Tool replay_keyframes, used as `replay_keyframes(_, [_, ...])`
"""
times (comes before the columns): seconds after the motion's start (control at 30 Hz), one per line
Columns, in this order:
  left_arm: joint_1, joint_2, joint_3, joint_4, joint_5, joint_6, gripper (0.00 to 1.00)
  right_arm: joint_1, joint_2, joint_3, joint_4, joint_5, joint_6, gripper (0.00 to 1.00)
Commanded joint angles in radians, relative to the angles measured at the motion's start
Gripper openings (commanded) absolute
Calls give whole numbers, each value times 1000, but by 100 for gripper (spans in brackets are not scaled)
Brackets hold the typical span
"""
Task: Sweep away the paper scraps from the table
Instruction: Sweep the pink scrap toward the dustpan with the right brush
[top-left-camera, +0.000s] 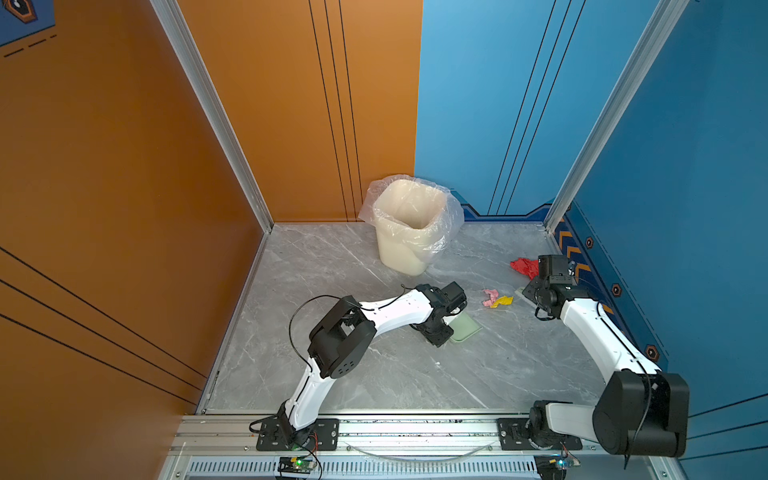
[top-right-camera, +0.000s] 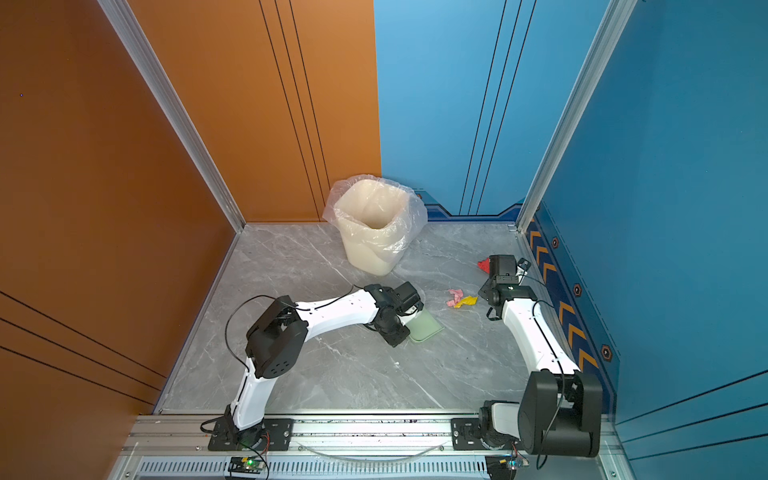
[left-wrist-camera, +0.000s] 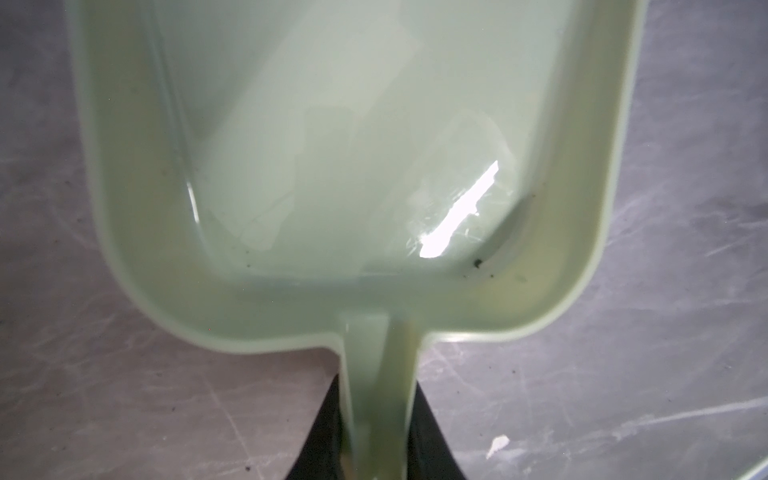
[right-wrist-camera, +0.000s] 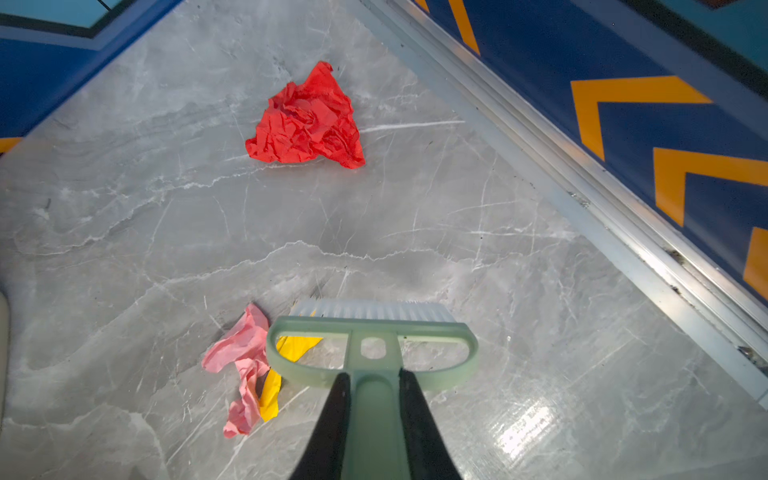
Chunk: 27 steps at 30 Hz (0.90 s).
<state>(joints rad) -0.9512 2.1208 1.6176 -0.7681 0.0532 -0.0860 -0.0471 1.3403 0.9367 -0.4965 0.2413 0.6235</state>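
On a grey, white-veined bench (top-left-camera: 374, 374) walled in orange and blue, both top views show two white arms reaching in from the near rail (top-left-camera: 374, 428). The left hand (top-left-camera: 445, 332), mid-bench, is clamped on a pale green dustpan (top-left-camera: 466, 328), which sits nearer the camera than a cream bin (top-left-camera: 409, 232) with a clear liner; pan and bin stand apart. The right hand (top-left-camera: 533, 291), close to the right wall, grips a brush (top-left-camera: 521, 294). A pink scrap (top-left-camera: 490, 296) and a yellow scrap (top-left-camera: 502, 301) lie touching each other between dustpan and brush, just beside the brush. A red scrap (top-left-camera: 523, 267) lies farther back, partly hidden behind the right wrist.

In the left wrist view the dustpan fills the frame, its glossy tray catching a bright glare, with dark specks (left-wrist-camera: 478, 262) in one rear corner. Two black fingers (left-wrist-camera: 326, 440) press on either side of the narrow pan handle (left-wrist-camera: 378, 374). A white fleck (left-wrist-camera: 497, 444) lies on the bench near the handle. Whether the pan rests on the bench cannot be told.

In the right wrist view black fingers (right-wrist-camera: 332, 424) are closed on the brush handle (right-wrist-camera: 374, 432), and the pale bristles (right-wrist-camera: 374, 311) point at the bench. The yellow scrap lies partly under the brush head, showing through its open frame, with the pink scrap against it. The red scrap lies alone well beyond the bristles, near the side rail (right-wrist-camera: 540, 174).
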Motion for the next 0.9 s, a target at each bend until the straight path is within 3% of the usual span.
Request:
replay_keyframes(0.0, [-11, 15, 25, -29, -1, 9, 0, 1, 53, 31, 8, -33, 30, 0])
replay_keyframes(0.63, [-12, 37, 47, -29, 22, 15, 0, 131, -50, -61, -24, -207, 51, 0])
replay_keyframes(0.87, [-13, 36, 35, -33, 28, 12, 0, 122, -86, -37, 18, -237, 41, 0])
